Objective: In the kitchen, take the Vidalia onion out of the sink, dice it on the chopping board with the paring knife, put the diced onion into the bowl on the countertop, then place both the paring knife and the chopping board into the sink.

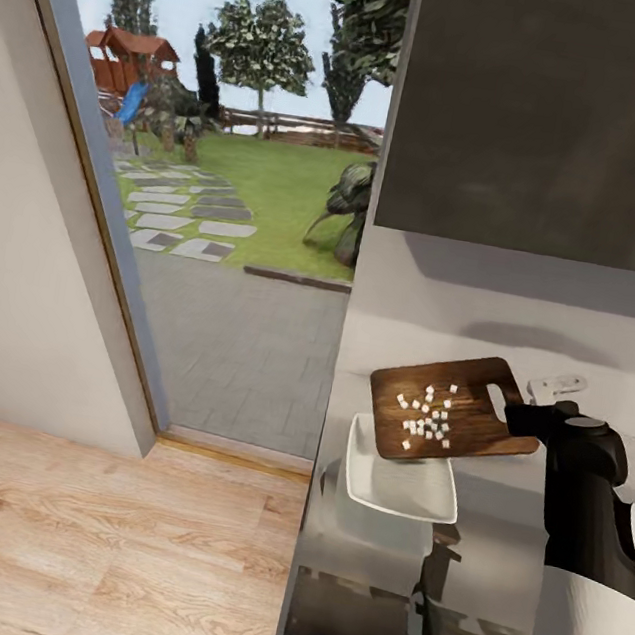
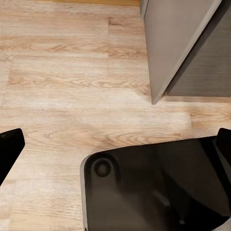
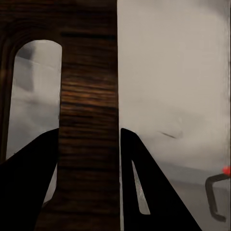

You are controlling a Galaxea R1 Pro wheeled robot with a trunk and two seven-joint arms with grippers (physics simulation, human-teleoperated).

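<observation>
I have the chopping board (image 1: 451,409) lifted off the countertop (image 1: 362,576) in my right gripper (image 1: 523,419), which grips it at the handle end, beside the slot. In the right wrist view the two dark fingers (image 3: 144,187) sit closed against either side of the wooden strip next to the handle hole (image 3: 33,96), so I judge the hold firm. The diced onion (image 1: 427,414), a loose scatter of small pale cubes, lies on the board's upper face toward the end away from the gripper. The bowl (image 1: 401,476) sits on the countertop directly under that far end, and the board overlaps the bowl's rear rim as seen from the head camera. The board's long axis runs from the gripper out across the bowl, with the free end slightly lower; the tilt looks too shallow yet to make the pieces slide, as far as I can judge. The coming move turns on this: the free end must drop further while staying over the bowl, or pieces will spill onto the countertop. My left gripper (image 2: 115,144) hangs low over the wooden floor (image 2: 72,72), near the cabinet corner (image 2: 159,91) and well away from the bowl; its fingertips stand wide apart with nothing between them.
</observation>
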